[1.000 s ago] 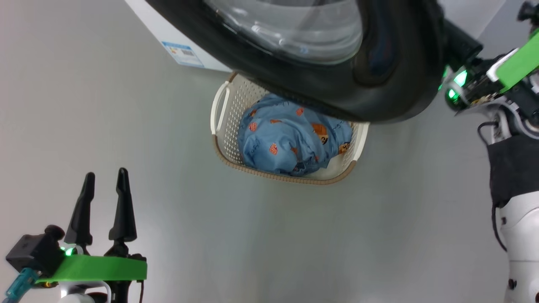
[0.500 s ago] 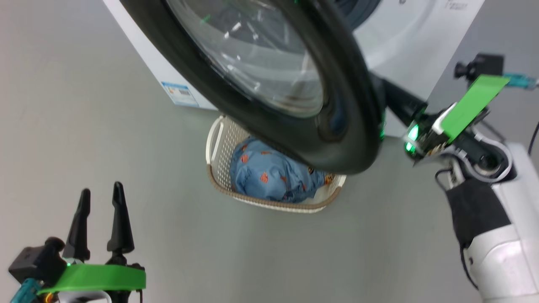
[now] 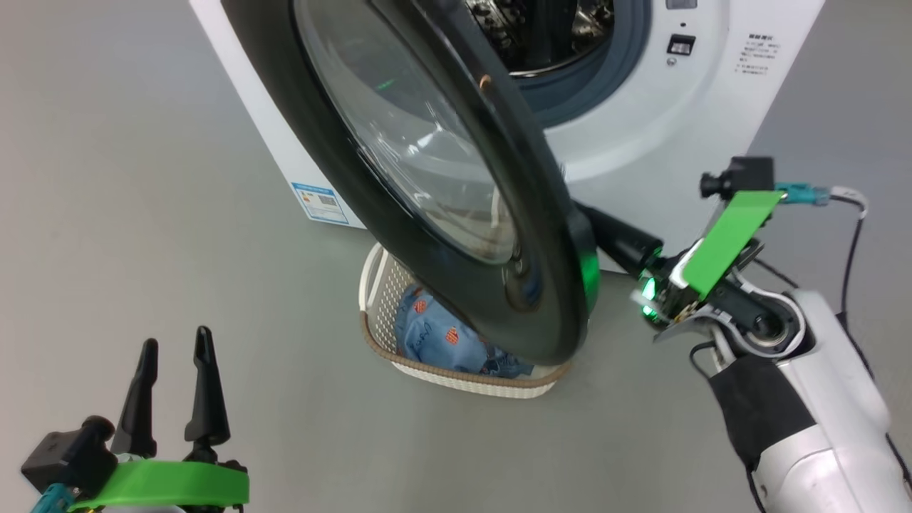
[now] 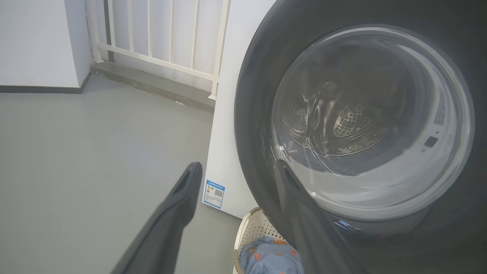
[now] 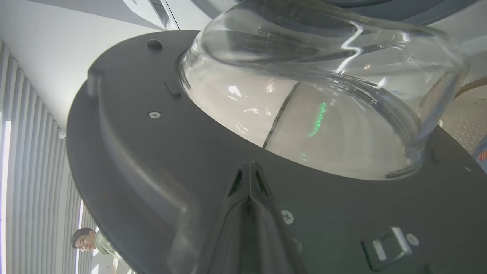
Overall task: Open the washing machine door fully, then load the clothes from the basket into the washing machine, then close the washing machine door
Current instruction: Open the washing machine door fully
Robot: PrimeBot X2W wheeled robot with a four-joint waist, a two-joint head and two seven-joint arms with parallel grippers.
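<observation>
Grey floor carries it all. The washing machine door (image 3: 427, 164) stands swung partway out from the washing machine (image 3: 641, 128). In the head view its black ring overlaps the basket (image 3: 463, 374) of blue bear-print clothes (image 3: 442, 335), which sits on the floor just before the machine. The right hand (image 5: 249, 167) has its fingers pressed together, holding nothing, tips laid on the door's grey inner face below the glass dome. The left hand (image 3: 177, 336) hangs low, well apart, fingers spread and empty. Opening looks unfinished. Push outward along the hinge's arc, staying on the flat rim rather than the slippery dome, until the basket is uncovered.
</observation>
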